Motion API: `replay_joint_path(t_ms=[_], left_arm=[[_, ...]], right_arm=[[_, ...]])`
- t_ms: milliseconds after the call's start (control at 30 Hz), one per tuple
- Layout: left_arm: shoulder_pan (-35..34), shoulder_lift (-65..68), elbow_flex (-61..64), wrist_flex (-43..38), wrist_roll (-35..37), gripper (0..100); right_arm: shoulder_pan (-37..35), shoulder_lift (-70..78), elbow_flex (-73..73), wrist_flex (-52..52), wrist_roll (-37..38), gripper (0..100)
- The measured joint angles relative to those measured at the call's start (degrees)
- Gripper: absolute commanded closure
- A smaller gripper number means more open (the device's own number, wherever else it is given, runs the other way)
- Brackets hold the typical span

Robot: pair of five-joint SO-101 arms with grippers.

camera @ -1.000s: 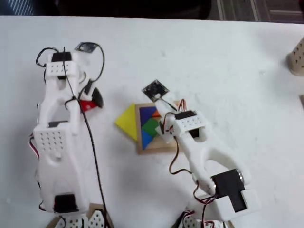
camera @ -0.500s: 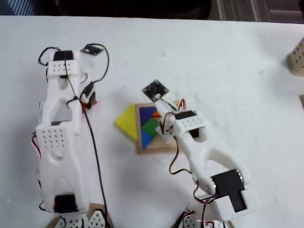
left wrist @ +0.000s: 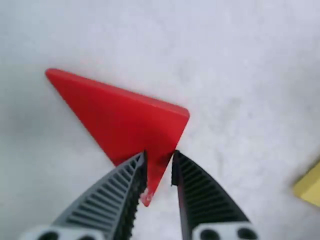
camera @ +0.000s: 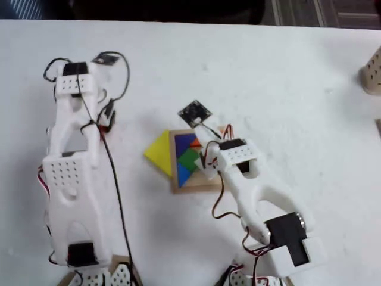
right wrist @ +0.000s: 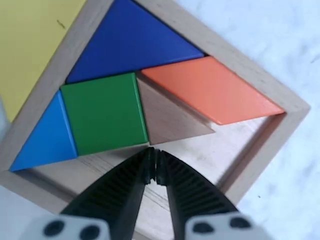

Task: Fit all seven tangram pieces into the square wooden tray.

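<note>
The square wooden tray [camera: 179,188] lies mid-table, under my right arm. It holds a dark blue triangle [right wrist: 132,45], an orange parallelogram [right wrist: 210,90], a green square [right wrist: 102,112], a light blue triangle [right wrist: 42,142] and a wood-coloured triangle [right wrist: 167,122]. A big yellow triangle [camera: 159,152] lies on the table against the tray's left rim [right wrist: 75,50]. My right gripper [right wrist: 154,167] is shut and holds nothing, just over the tray's bare floor beside the wood-coloured triangle. My left gripper [left wrist: 159,162] is shut on a corner of the red triangle [left wrist: 120,117], which rests on the table left of the tray.
A wooden block [camera: 372,74] stands at the table's right edge. Cardboard [camera: 122,271] sits at the front by the arm bases. Black cables loop around the left arm [camera: 74,149]. White table stretches open behind and to the right of the tray.
My left gripper's jaws have closed in on the red triangle, and that arm shifted slightly. The right arm and the pieces in the tray have not moved.
</note>
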Motion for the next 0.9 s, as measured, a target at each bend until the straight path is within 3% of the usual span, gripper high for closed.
replay_joint_path(t_ms=[167, 333, 667, 900], left_arm=[[-0.7, -7.1, 2.5, 2.3, 5.5, 91], [-0.6, -17.3, 14.8, 0.5, 8.0, 90], [-0.6, -41.5, 51.6, -26.5, 17.8, 83], [-0.8, -40.8, 55.9, -41.1, 26.8, 86]], right_arm=[[0.0, 0.0, 0.0, 0.0, 0.0, 98.1], [0.0, 0.0, 0.0, 0.0, 0.0, 98.1], [0.0, 0.0, 0.0, 0.0, 0.0, 98.1], [0.0, 0.0, 0.0, 0.0, 0.0, 98.1]])
